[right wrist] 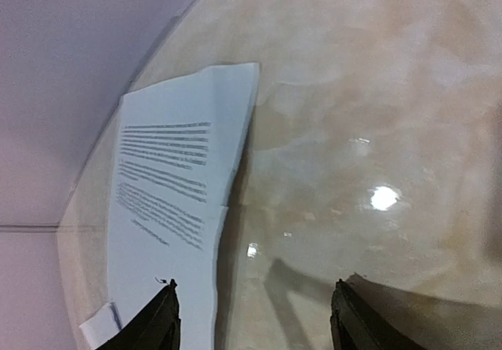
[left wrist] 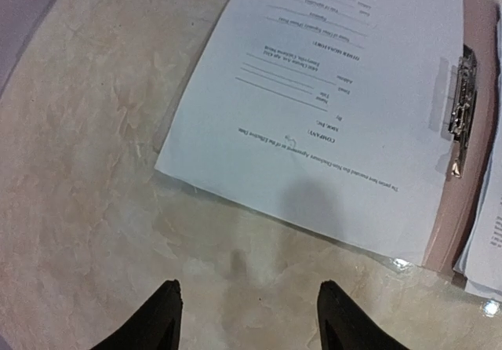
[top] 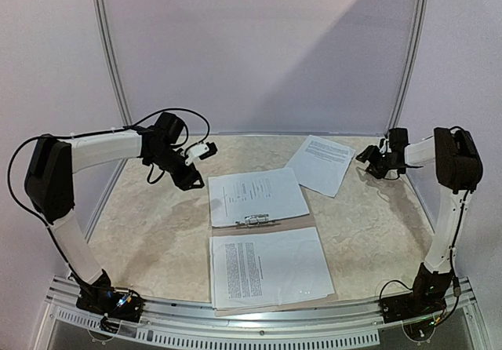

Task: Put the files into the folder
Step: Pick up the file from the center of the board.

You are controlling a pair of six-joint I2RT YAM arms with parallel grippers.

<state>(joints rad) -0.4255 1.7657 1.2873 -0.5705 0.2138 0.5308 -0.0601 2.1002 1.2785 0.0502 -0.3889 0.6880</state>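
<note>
Loose sheet (top: pixel 320 164) is what the next move turns on. It lies flat near the far-right corner of the desk (top: pixel 157 232), its near-left corner touching the folder's far sheet and just left of the right pincer (top: pixel 369 160) (robot's own left, i.e. toward desk centre). Its long axis runs approx far-to-near, skewed so the near end leans toward the folder. In the right wrist view the paper's edge passes below one fingertip, w/ bare desk ahead of the other.

Right pincer is spread wide w/ nothing btw its fingers, and it hovers off the sheet's right side. The right arm is clearly the nearer one, so prob. this sheet is its job.

Left pincer (left wrist: pixel 249 303) is also parted and empty. It sits over bare desk by the folder's far-left corner, facing the far sheet (left wrist: pixel 329 107).

The folder lies open at mid desk and reaches the near edge. Its far half carries that sheet, w/ the clip (left wrist: pixel 463 99) at the sheet's near edge (can't tell if it is actually clamped). Its near half carries another sheet (top: pixel 267 267). So two files look to be in and one is out.

Nothing stands btw the loose sheet and the folder. The snag is the paper itself: it is thin and flat on a glossy top, w/ only a slightly raised right edge to pinch. It likely needs dragging or a corner lifted first, and it may buckle if pushed.
</note>
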